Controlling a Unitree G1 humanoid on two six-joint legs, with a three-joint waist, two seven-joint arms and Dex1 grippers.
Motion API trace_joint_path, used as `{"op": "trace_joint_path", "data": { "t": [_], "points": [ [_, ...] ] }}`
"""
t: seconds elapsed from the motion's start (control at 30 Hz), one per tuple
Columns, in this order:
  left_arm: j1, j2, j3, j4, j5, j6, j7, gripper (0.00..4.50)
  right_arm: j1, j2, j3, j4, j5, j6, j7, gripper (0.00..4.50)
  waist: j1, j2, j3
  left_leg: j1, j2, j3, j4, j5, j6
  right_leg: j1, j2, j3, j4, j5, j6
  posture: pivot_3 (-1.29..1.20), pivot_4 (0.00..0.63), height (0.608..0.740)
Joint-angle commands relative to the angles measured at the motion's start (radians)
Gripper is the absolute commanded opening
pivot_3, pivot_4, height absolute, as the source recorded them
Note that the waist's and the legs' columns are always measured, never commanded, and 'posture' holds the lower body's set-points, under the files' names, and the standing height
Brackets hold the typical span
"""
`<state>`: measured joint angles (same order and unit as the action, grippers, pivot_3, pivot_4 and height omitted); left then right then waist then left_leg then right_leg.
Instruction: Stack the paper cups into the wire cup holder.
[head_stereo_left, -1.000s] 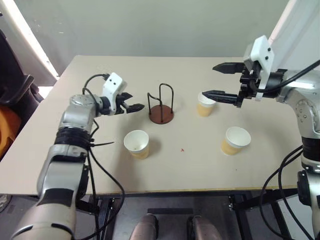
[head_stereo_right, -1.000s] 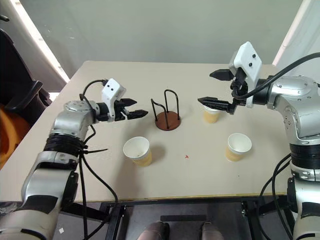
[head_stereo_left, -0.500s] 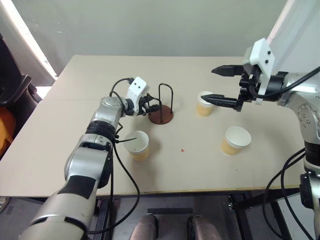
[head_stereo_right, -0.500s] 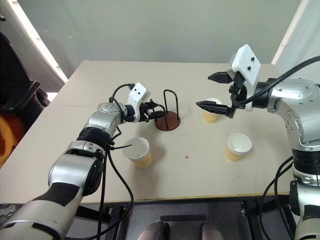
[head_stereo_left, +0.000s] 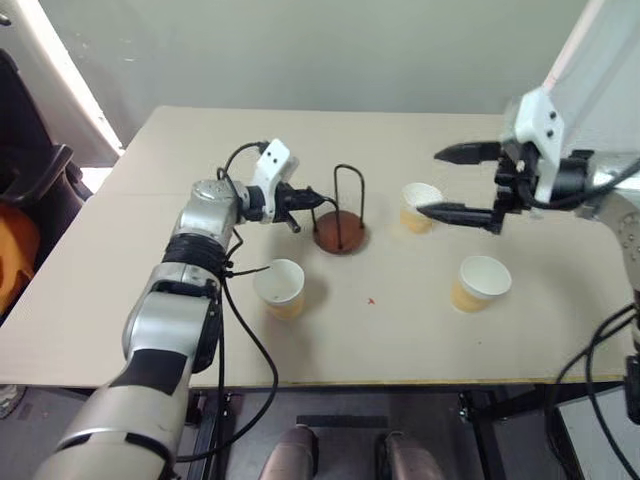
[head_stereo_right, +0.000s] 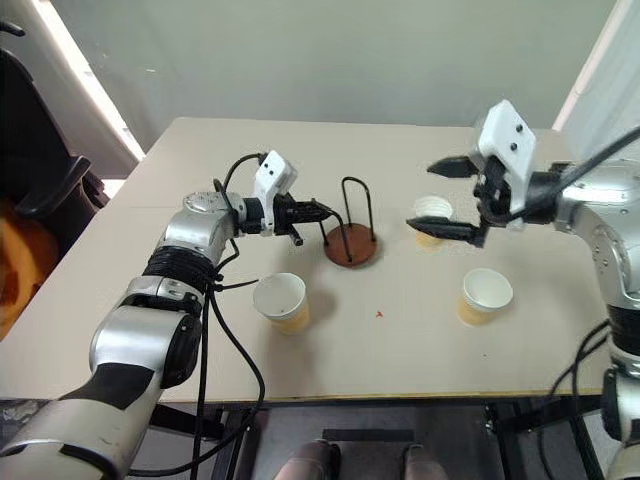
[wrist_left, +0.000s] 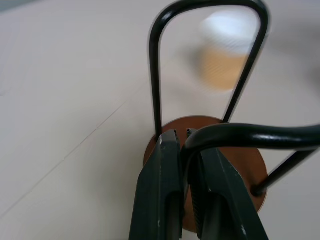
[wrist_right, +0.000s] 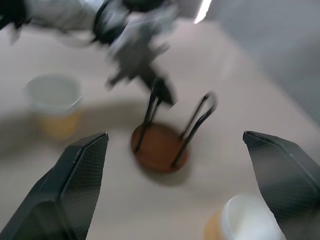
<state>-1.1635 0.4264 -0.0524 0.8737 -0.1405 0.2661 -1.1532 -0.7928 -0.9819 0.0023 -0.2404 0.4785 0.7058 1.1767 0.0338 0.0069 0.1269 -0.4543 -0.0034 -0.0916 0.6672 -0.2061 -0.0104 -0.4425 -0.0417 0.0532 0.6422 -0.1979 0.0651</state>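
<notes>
- Cups first: three small tapered paper cups, pale yellow-tan outside and white inside with rolled white rims, stand upright and well apart on the flat beige table (head_stereo_left: 120, 300); no writing or label can be read on any of them.
- Nearest the table's front edge is the left cup (head_stereo_left: 279, 287), beside the left forearm.
- The right cup (head_stereo_left: 481, 282) stands a little farther back, on the table's right side.
- The far cup (head_stereo_left: 419, 206) stands beyond it, just behind the lower finger of the right gripper.
- The wire cup holder (head_stereo_left: 340, 231), a round reddish-brown disc with thin black wire loops rising upright, sits mid-table between the left cup and the far cup, with no cup in it.
- The left gripper (head_stereo_right: 320, 209), two black fingers, reaches in roughly level from the left; its fingers are pressed together around the holder's near wire loop, as the left wrist view shows (wrist_left: 182, 145).
- The right gripper (head_stereo_left: 440, 181) hangs above the table right of the holder, pointing toward it, fingers spread wide with nothing between them.
- Each wrist carries a white angular housing; the forearms are smooth silver metal with black cables.
</notes>
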Motion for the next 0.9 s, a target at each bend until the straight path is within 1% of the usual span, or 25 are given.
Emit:
{"op": "trace_joint_path", "data": {
  "t": [0.03, 0.1, 0.2, 0.33, 0.47, 0.57, 0.7, 0.83, 0.9],
  "points": [
    [0.036, 0.005, -0.024, -0.256, -0.084, 0.113, -0.140, 0.02, 0.053, -0.090, -0.002, -0.029, 0.006, -0.056, 0.130, 4.50, 0.000, 0.000, 0.000, 0.000, 0.000, 0.001, 0.000, -0.001, 0.000, 0.000, 0.000, 0.001, 0.000, -0.001, 0.001, 0.00, 0.150, 0.740],
    [0.071, 0.005, -0.058, -0.371, -0.106, 0.169, -0.191, 0.02, 0.086, -0.119, 0.003, -0.031, 0.006, -0.076, 0.172, 4.50, 0.000, 0.000, 0.000, -0.001, 0.000, 0.003, 0.001, -0.002, 0.001, 0.000, -0.001, 0.002, -0.001, -0.001, 0.002, 0.00, 0.150, 0.740],
    [0.124, 0.018, -0.124, -0.510, -0.102, 0.184, -0.244, 0.02, 0.093, -0.118, -0.012, -0.002, 0.004, -0.088, 0.171, 4.50, -0.001, 0.000, 0.000, 0.001, 0.000, 0.006, 0.001, -0.002, 0.001, 0.000, -0.001, 0.003, 0.000, -0.001, 0.004, 0.00, 0.150, 0.740],
    [0.157, 0.030, -0.182, -0.578, -0.092, 0.160, -0.284, 0.02, 0.107, -0.132, -0.037, 0.005, 0.024, -0.083, 0.191, 4.50, -0.004, 0.000, 0.000, 0.003, 0.001, 0.007, 0.003, -0.002, 0.002, 0.001, -0.001, 0.005, 0.002, 0.000, 0.006, 0.00, 0.150, 0.740],
    [0.154, 0.007, -0.223, -0.541, -0.050, 0.099, -0.248, 0.02, 0.156, -0.163, -0.055, -0.036, 0.045, -0.062, 0.207, 4.50, -0.005, 0.000, 0.000, 0.004, 0.001, 0.007, 0.003, -0.004, 0.011, 0.002, -0.002, 0.005, 0.002, 0.004, 0.006, 0.00, 0.150, 0.740],
    [0.156, -0.005, -0.226, -0.515, -0.043, 0.072, -0.238, 0.02, 0.178, -0.174, -0.068, -0.054, 0.053, -0.060, 0.205, 4.50, -0.004, 0.000, 0.000, 0.005, 0.001, 0.007, 0.003, -0.004, 0.012, 0.005, -0.002, 0.005, 0.001, 0.005, 0.006, 0.00, 0.150, 0.740],
    [0.184, -0.018, -0.249, -0.494, -0.020, -0.014, -0.245, 0.02, 0.190, -0.180, -0.071, -0.059, 0.056, -0.060, 0.196, 4.50, -0.005, 0.000, 0.000, 0.006, 0.001, 0.007, 0.003, -0.004, 0.013, 0.005, -0.003, 0.005, 0.000, 0.006, 0.007, 0.00, 0.150, 0.740],
    [0.190, -0.030, -0.277, -0.449, 0.028, -0.080, -0.222, 0.02, 0.188, -0.178, -0.066, -0.067, 0.056, -0.057, 0.189, 4.50, -0.005, 0.000, 0.000, 0.007, 0.001, 0.007, 0.003, -0.004, 0.013, 0.006, -0.003, 0.005, 0.000, 0.006, 0.007, 0.00, 0.150, 0.740],
    [0.178, -0.040, -0.278, -0.418, 0.043, -0.080, -0.200, 0.02, 0.184, -0.176, -0.064, -0.070, 0.056, -0.054, 0.186, 4.50, -0.005, 0.000, 0.000, 0.007, 0.001, 0.007, 0.003, -0.004, 0.013, 0.006, -0.003, 0.005, 0.000, 0.006, 0.007, 0.00, 0.150, 0.740]
  ]
}}
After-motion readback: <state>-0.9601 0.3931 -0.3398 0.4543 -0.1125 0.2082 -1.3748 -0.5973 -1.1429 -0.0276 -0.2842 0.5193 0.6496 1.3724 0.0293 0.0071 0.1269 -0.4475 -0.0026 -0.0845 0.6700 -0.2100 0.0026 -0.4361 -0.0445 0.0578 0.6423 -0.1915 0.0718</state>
